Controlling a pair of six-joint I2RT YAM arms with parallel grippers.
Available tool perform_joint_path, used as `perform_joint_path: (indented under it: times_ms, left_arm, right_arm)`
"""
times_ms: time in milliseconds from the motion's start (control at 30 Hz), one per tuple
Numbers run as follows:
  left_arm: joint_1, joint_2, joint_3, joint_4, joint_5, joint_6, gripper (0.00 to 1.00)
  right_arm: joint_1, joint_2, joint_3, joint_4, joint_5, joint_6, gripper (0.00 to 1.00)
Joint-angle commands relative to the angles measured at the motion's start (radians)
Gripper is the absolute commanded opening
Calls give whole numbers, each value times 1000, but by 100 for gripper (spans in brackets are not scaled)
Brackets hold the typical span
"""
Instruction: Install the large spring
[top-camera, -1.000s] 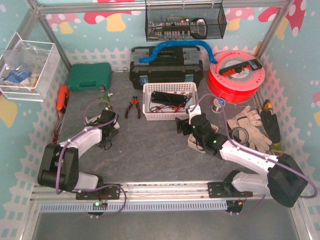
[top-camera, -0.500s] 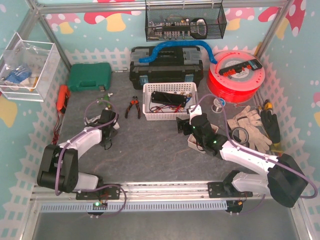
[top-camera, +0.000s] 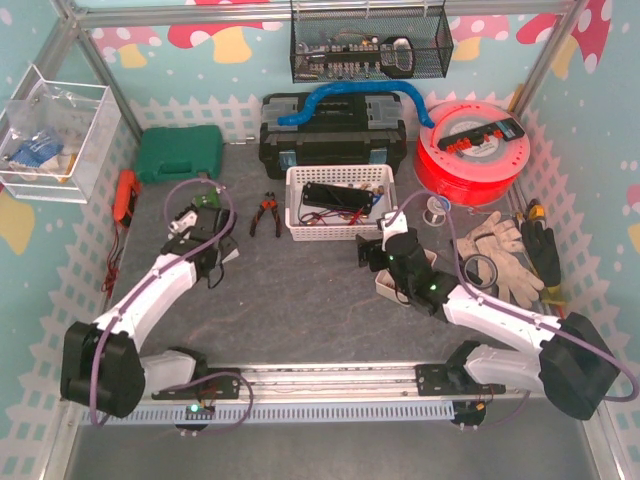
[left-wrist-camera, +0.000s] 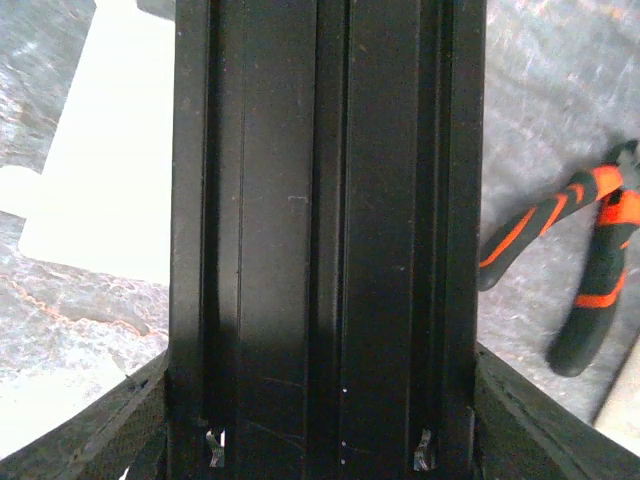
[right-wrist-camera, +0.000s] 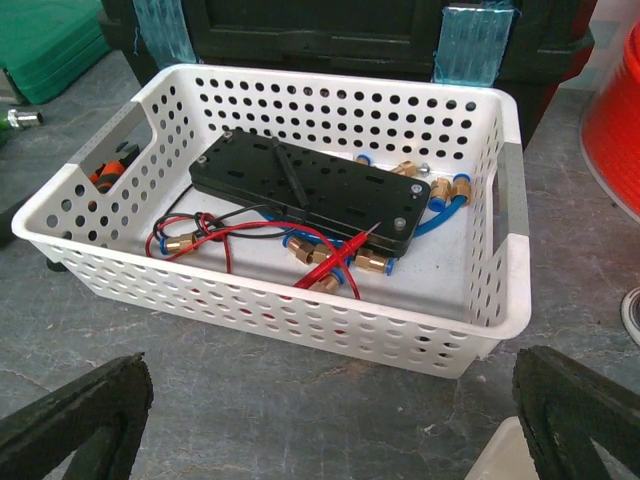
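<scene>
Over on the left, the left gripper (left-wrist-camera: 320, 358) is clamped on a black grooved bar (left-wrist-camera: 320, 200), its fingers (left-wrist-camera: 110, 430) pressed to either side, above a white sheet (left-wrist-camera: 110, 180) on the grey table (top-camera: 300, 320). Orange-handled pliers (left-wrist-camera: 590, 260) lie just to its right. In the middle sits a white basket (right-wrist-camera: 300, 300) holding a black plate (right-wrist-camera: 310, 185), red leads (right-wrist-camera: 335, 262) and brass fittings (right-wrist-camera: 372, 262). The right gripper (right-wrist-camera: 320, 420) hangs before it, jaws spread wide and empty, a small white box (top-camera: 388, 285) just beside it. I cannot tell where the large spring is.
</scene>
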Motion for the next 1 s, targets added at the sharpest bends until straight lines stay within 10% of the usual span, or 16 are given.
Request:
perform_joint_path:
  times_ms: [0,433,967]
  left_arm:
    - [-15,-81,55,-120,-107,-92,16]
    - [176,-342,-92,-341,-208,-436,11]
    - [520,-234,-336,-168,-54,-402,25]
  right_arm:
    - [4,-35,-19,31,26,12,97]
    - [4,-65,-27,33,9,17,97]
    - [4,-85,-34,35,-6,22,97]
